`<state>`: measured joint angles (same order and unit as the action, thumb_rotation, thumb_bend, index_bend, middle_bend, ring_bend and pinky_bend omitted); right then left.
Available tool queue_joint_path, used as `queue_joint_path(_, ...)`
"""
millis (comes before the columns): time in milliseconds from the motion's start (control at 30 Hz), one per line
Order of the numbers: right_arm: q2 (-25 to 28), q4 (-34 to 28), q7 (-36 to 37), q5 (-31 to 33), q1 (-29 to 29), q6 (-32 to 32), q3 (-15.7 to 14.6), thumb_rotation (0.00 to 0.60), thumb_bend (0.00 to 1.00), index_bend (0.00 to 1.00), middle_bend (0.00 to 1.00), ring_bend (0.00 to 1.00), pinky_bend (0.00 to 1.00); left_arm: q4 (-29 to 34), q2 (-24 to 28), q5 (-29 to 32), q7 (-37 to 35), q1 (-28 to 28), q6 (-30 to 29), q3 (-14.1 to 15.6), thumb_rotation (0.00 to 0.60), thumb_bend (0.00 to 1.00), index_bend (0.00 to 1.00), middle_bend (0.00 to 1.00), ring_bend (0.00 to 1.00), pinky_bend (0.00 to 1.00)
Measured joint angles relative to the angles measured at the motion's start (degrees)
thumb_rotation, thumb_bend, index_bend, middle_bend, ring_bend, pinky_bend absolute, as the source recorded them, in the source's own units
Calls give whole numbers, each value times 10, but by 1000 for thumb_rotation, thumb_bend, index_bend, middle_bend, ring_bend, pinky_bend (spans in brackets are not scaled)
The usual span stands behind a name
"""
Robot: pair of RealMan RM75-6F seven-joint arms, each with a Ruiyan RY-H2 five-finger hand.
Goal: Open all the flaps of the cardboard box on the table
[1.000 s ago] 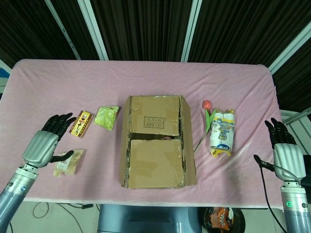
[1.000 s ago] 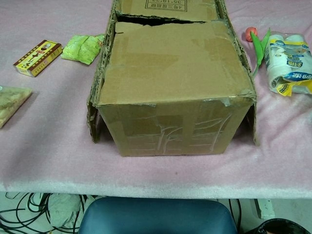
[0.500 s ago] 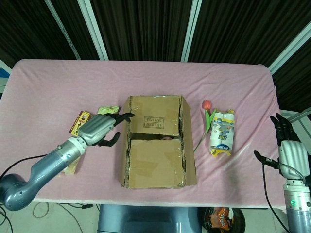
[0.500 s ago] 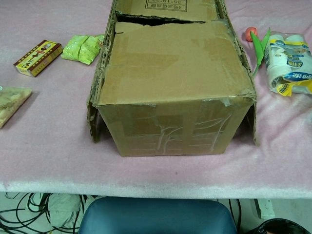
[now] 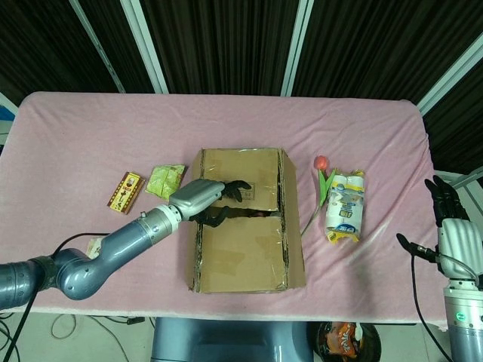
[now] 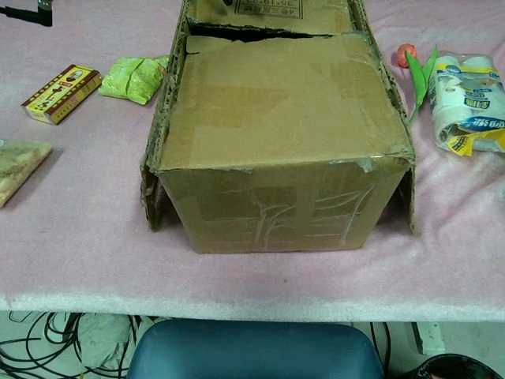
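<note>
left hand (image 5: 205, 197) over cardboard box (image 5: 243, 226) flaps

Head overhead; chest low, close

On the pink table (image 5: 90, 136) we see a red-yellow packet (image 5: 125, 191), a green pouch (image 5: 164, 181) and a pale snack bag (image 6: 17, 167) toward its left edge; a tulip (image 5: 320, 190) and tissue pack (image 5: 346, 207) sit toward the right edge.

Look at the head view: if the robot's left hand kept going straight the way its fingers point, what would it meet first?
The left hand points rightward across the cardboard box, over the gap between its far flap and near flap. It would probably meet the far flap's edge or the box's right side flap first; height is unclear.
</note>
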<state>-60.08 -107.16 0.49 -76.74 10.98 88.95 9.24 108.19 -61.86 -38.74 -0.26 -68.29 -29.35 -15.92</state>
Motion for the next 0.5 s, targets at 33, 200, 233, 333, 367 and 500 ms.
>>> queue_joint_path(33,0,-1,0,0,-1,-1,1,600,232,0,0,0,217,-2,-4,7,2,-7,0,6,600,656,137,282,237,307)
queue_joint_path(200,1,-3,0,1,-2,-6,7,600,233,0,0,0,217,-13,-28,33,8,-30,-7,32,600,656,138,284,237,307)
queue_joint_path(233,1,-3,0,2,-2,-6,8,600,233,0,0,0,217,-14,-31,36,8,-32,-8,34,600,656,138,284,238,307)
queue_joint_path(333,2,-5,0,3,-4,-8,11,600,234,0,0,0,217,-15,-36,44,5,-39,-10,38,600,656,140,295,258,319)
queue_joint_path(367,1,-5,0,3,-4,-8,12,600,235,0,0,0,217,-14,-37,45,2,-39,-11,38,600,656,144,305,273,331)
queue_joint_path(500,0,-7,-2,2,-6,-10,14,600,238,0,0,0,217,-3,-31,49,-16,-39,-9,32,600,656,166,346,317,370)
